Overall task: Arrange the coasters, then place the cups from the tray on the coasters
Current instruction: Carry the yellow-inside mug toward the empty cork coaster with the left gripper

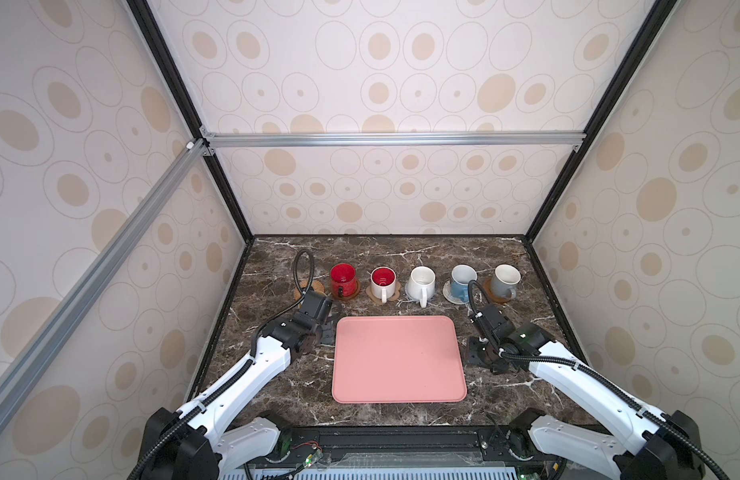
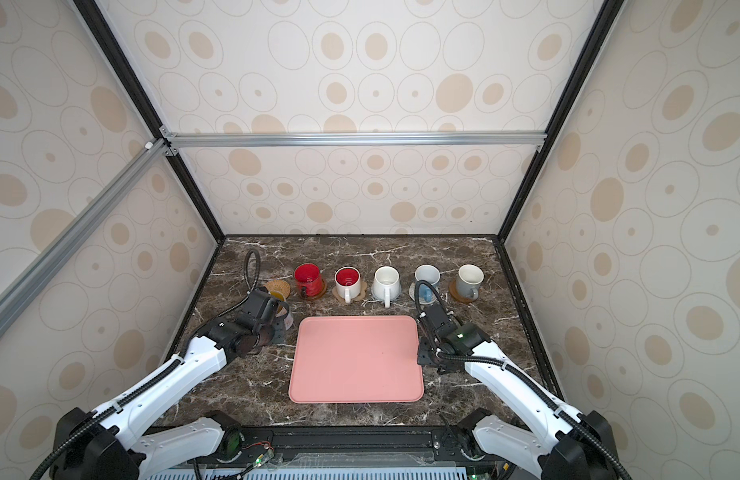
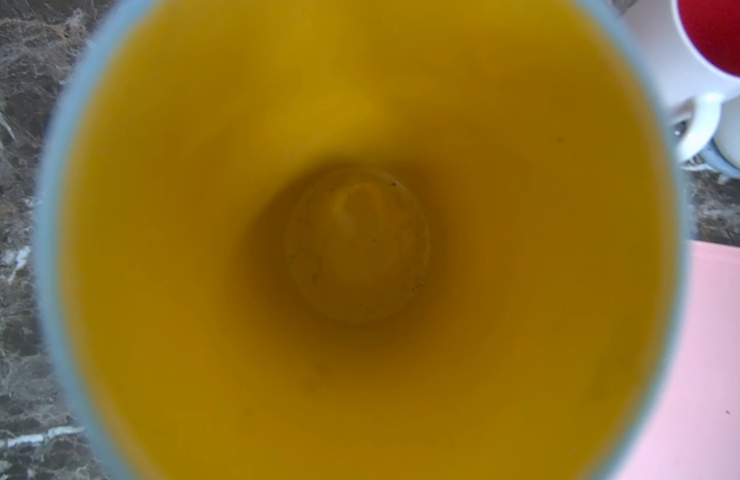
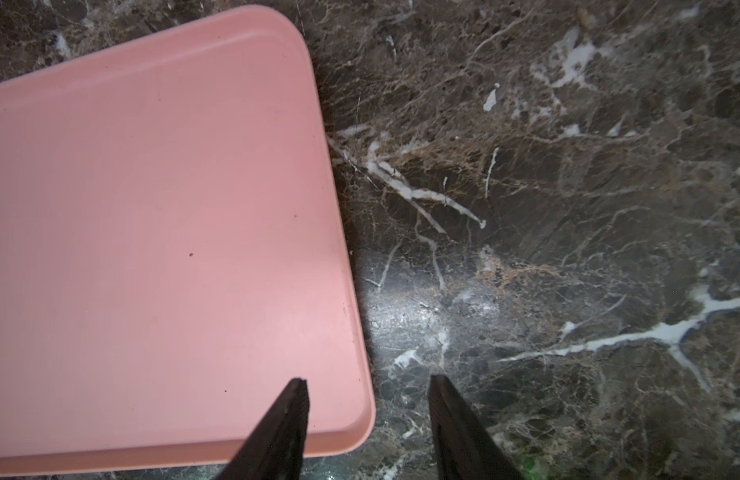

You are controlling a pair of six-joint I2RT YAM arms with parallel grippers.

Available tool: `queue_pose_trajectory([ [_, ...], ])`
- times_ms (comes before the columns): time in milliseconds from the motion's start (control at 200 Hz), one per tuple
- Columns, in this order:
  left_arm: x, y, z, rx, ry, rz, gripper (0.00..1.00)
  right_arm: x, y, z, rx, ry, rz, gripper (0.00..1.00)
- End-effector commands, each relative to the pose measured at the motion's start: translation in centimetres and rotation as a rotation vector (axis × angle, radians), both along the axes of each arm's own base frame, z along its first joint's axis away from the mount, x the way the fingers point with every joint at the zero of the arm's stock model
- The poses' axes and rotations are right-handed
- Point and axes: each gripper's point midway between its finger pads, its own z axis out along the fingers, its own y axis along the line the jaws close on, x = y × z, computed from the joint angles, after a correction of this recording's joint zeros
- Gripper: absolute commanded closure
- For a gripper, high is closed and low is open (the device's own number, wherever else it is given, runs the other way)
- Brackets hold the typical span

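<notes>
**Status.** With the pink tray (image 1: 397, 361) taken as the dial centre in both top views, five cups stand on coasters in a row on the desk (image 1: 401, 253), from 11 to 2 o'clock: red cup (image 1: 343, 278), white cup with red inside (image 1: 382, 282), white cup (image 1: 421, 284), light blue cup (image 1: 461, 282) and grey-white cup (image 1: 505, 280). The tray carries nothing.

**Left gripper** (image 2: 276, 328). It is closed on the blue cup with yellow inside (image 3: 360, 291) just off the tray's 10 o'clock corner. The wrist camera looks straight down the bore, which suggests the cup is held upright for a flat set-down. Whether its base is clear of the desk cannot be told.

**Target.** The rattan coaster (image 2: 276, 286), at the 11 o'clock end of the row, is the only bare one. It lies just beyond the held cup.

**Right gripper** (image 4: 368, 378). Its jaws stand apart and empty over the tray's 3 o'clock edge, probably parked clear of the working arm.
</notes>
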Motion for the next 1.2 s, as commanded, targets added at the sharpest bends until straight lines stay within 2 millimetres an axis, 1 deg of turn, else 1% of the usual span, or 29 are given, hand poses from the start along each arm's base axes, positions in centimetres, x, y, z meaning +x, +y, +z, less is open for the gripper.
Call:
queue_pose_trajectory([
  [0, 4.1, -0.2, 4.9, -0.024, -0.179, -0.025, 1.0, -0.4, -0.9, 0.5, -0.019, -0.005, -0.045, 0.49],
  [345, 7.7, 2.3, 4.6, -0.009, -0.202, -0.029, 1.0, -0.9, -1.7, 0.9, -0.025, -0.02, -0.083, 0.49],
  [515, 9.4, 3.7, 4.2, 0.013, -0.194, -0.028, 1.0, -0.9, -2.0, 1.2, -0.033, -0.024, -0.094, 0.49],
  [605, 10.4, 4.2, 4.4, 0.011, -0.214, -0.029, 1.0, -0.9, -2.1, 1.3, -0.036, -0.031, -0.096, 0.49],
  [745, 12.0, 4.8, 4.5, 0.011, -0.236, -0.03, 1.0, -0.9, -2.1, 1.4, -0.036, -0.032, -0.101, 0.49],
  [871, 13.4, 4.7, 4.3, -0.003, -0.254, -0.073, 1.0, -1.1, -2.1, 1.3, -0.033, -0.023, -0.107, 0.49],
  [1026, 14.8, 5.3, 3.4, 0.023, -0.235, -0.086, 1.0, -1.3, -2.4, 1.5, -0.035, -0.033, -0.121, 0.49],
  [1196, 16.0, 6.2, 3.1, 0.013, -0.237, -0.078, 1.0, -1.5, -2.8, 1.8, -0.033, -0.052, -0.137, 0.49],
])
